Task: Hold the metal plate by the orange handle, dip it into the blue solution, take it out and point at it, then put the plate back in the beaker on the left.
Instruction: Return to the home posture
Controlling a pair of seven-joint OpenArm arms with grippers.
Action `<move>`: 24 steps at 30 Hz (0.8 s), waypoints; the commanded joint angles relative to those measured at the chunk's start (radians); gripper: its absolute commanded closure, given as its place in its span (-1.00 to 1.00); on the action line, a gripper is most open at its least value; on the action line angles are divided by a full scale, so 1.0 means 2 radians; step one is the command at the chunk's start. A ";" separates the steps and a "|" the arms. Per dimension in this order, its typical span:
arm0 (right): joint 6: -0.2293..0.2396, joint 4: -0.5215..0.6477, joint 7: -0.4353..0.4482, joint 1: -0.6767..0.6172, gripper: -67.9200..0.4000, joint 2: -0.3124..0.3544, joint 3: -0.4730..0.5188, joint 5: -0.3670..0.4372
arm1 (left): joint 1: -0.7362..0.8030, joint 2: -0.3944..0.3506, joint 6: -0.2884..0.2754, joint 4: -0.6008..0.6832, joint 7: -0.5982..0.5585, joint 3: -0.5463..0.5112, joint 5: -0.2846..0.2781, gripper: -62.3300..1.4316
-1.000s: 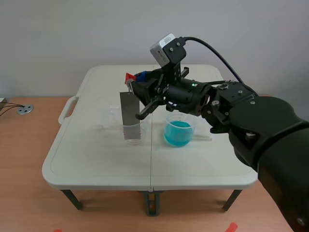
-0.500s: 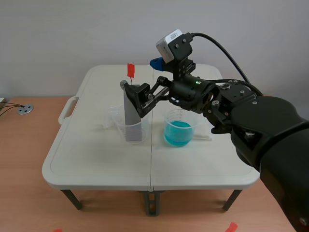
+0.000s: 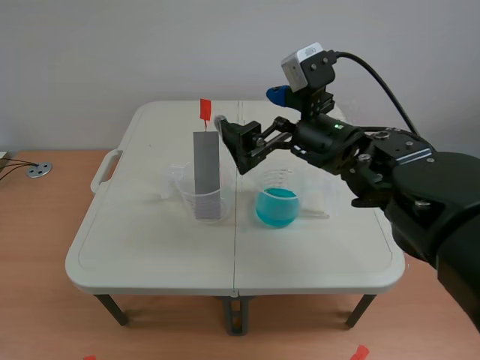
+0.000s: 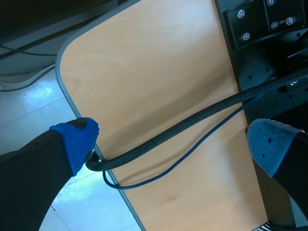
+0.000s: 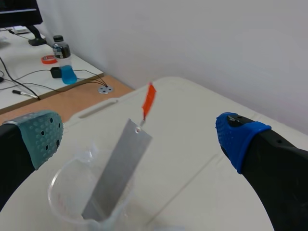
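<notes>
White table (image 3: 150, 247): plate (image 5: 118, 168) stands in beaker (image 5: 52, 191) ahead of the released right claw (image 5: 137, 134); withdraw level, clear of the orange handle (image 5: 149, 101).

A robotics test lab set up for a chemistry trial: a white plastic folding table (image 3: 150, 255) stands on a wood-pattern desk top before a bare white wall (image 3: 112, 52). On the table are a clear beaker of blue liquid (image 3: 277, 202) and a second clear beaker (image 3: 186, 189). A side desk (image 5: 24, 60) holds loose black cables (image 5: 33, 73) and a small bottle (image 5: 59, 48).
</notes>
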 commanded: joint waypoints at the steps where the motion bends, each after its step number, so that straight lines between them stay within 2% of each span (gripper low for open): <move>1: 0.000 0.012 0.006 0.001 -0.96 0.018 0.002 0.007 | 0.004 -0.002 -0.002 0.002 -0.003 -0.003 -0.003 -1.00; 9: -0.004 0.057 -0.003 -0.046 -0.96 0.083 0.028 0.031 | 0.004 -0.002 -0.002 0.002 -0.003 -0.003 -0.003 -1.00; 11: -0.009 0.075 -0.017 -0.060 -0.96 0.099 0.035 0.044 | 0.004 -0.002 -0.002 0.002 -0.004 -0.003 -0.005 -1.00; 14: -0.017 0.114 -0.030 -0.088 -0.96 0.119 0.048 0.058 | 0.004 -0.005 -0.003 0.010 -0.036 -0.003 -0.015 -1.00; 18: -0.029 0.187 -0.053 -0.142 -0.96 0.135 0.072 0.065 | 0.002 -0.024 -0.009 0.047 -0.054 -0.004 -0.064 -1.00; 22: -0.043 0.268 -0.078 -0.209 -0.96 0.135 0.106 0.065 | -0.016 -0.060 -0.025 0.097 -0.049 -0.004 -0.087 -1.00; 24: -0.043 0.305 -0.082 -0.242 -0.96 0.135 0.119 0.065 | -0.027 -0.082 -0.031 0.121 -0.042 -0.004 -0.113 -1.00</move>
